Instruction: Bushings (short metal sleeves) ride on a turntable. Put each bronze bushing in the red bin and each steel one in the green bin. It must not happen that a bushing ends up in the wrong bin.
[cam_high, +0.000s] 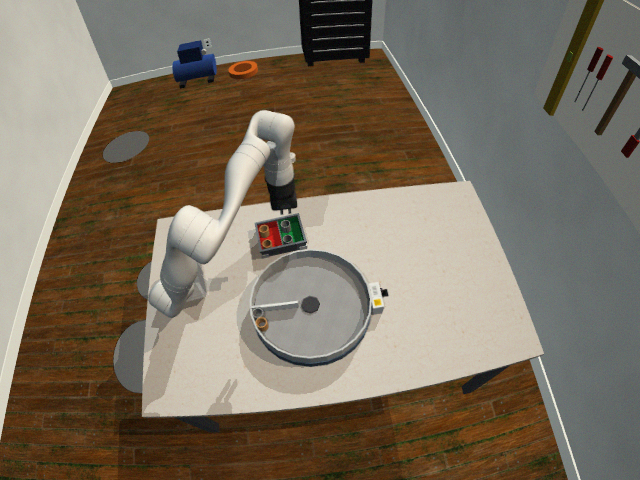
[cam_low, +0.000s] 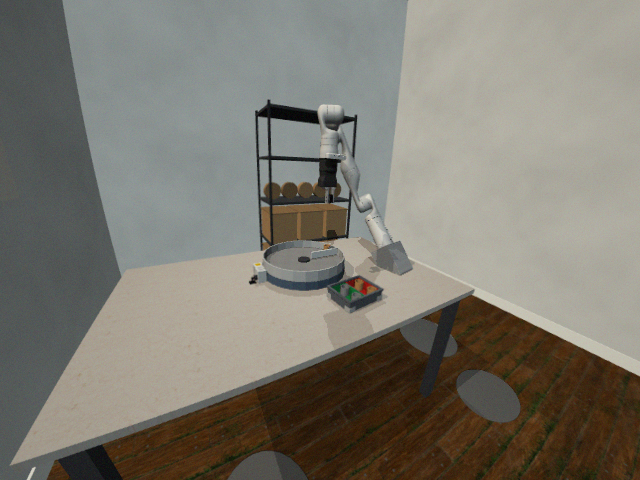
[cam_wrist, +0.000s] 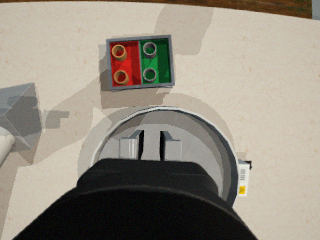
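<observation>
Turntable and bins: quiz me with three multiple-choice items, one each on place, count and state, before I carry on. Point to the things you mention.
1. Where are the bushings still on the turntable (cam_high: 336, 289) (cam_low: 286, 255)?
A) Around the hub
B) Near the rim, by the white bar
C) Beside the white box

2. How many bushings are in the bins?
A) Two
B) Three
C) Four

3. The gripper (cam_high: 285, 210) (cam_low: 329, 201) (cam_wrist: 151, 141) is:
A) parted, holding nothing
B) shut on a bronze bushing
C) shut on a steel bushing

B: the top view shows both there.
C: two bronze in red, two steel in green.
A: the wrist view shows a bare gap.
</observation>
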